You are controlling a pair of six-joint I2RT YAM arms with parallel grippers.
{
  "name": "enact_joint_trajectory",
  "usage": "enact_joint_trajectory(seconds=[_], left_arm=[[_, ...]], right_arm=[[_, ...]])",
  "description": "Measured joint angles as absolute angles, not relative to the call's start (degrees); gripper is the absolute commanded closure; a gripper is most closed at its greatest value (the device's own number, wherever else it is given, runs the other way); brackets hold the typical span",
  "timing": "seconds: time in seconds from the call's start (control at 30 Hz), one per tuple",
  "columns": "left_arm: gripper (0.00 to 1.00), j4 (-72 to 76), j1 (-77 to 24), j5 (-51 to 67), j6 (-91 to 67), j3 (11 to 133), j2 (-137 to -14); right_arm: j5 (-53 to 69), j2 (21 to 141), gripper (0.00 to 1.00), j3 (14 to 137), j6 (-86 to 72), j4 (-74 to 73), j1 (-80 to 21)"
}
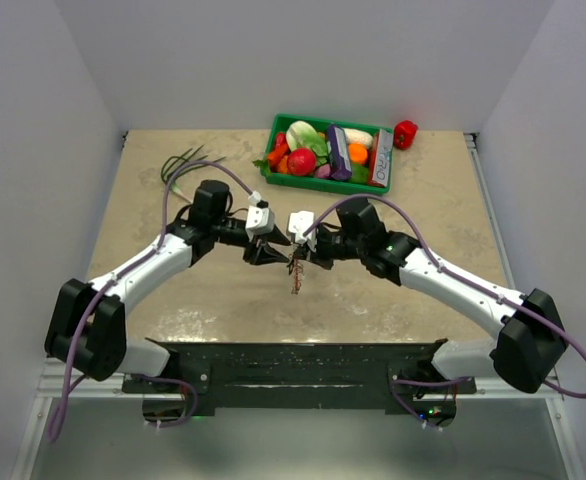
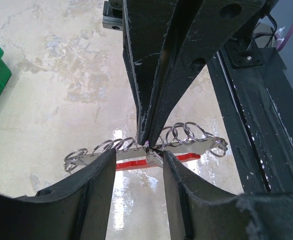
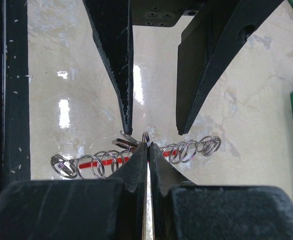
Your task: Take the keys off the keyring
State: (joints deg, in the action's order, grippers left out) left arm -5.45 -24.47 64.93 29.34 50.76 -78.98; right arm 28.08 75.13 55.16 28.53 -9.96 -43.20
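Observation:
The keyring (image 3: 146, 136) is a thin silvery ring held well above the table at the middle. My right gripper (image 3: 149, 146) is shut on it, and reaches in from the top of the left wrist view with its tips (image 2: 145, 140) closed. Several more silvery rings (image 2: 184, 132) and a red tag (image 2: 131, 165) stretch out sideways below. A small flat key (image 3: 120, 143) hangs beside the pinch. My left gripper (image 2: 138, 156) stands open facing the right one, one finger on each side of the bunch, and the key (image 2: 155, 159) lies against its right finger. In the top view the grippers (image 1: 273, 255) (image 1: 299, 258) meet tip to tip.
A green bin (image 1: 329, 119) of toy vegetables stands at the back, with a red toy pepper (image 1: 405, 133) to its right. Green stalks (image 1: 183, 163) lie at the back left. A black rail (image 1: 293, 365) runs along the near edge.

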Motion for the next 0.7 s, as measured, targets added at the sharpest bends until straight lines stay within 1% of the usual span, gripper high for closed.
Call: enact_joint_trajectory(seconds=[0.13,0.27,0.37,0.53,0.63,0.7], left_arm=[[0.54,-5.63,-25.41,63.79,29.30,50.78,-80.16],[0.62,-5.54,-26.00,62.76,28.80,50.78,-80.86],[0.64,-5.17,-26.09,62.28,27.94,50.78,-80.86],[0.64,-5.04,-26.22,61.41,27.42,50.78,-80.86],[0.60,-4.75,-26.28,61.19,27.33,50.78,-80.86],[0.60,-4.75,-26.28,61.17,27.07,50.78,-80.86]], right_arm=[[27.53,75.13,1.00,55.16,28.60,-9.91,-43.48],[26.68,75.13,1.00,55.16,28.97,-9.91,-43.92],[26.22,75.13,1.00,55.16,29.34,-9.93,-44.16],[25.47,75.13,1.00,55.16,29.85,-9.93,-44.34],[24.97,75.13,1.00,55.16,30.06,-9.93,-44.49],[24.93,75.13,1.00,55.16,30.17,-9.96,-44.64]])
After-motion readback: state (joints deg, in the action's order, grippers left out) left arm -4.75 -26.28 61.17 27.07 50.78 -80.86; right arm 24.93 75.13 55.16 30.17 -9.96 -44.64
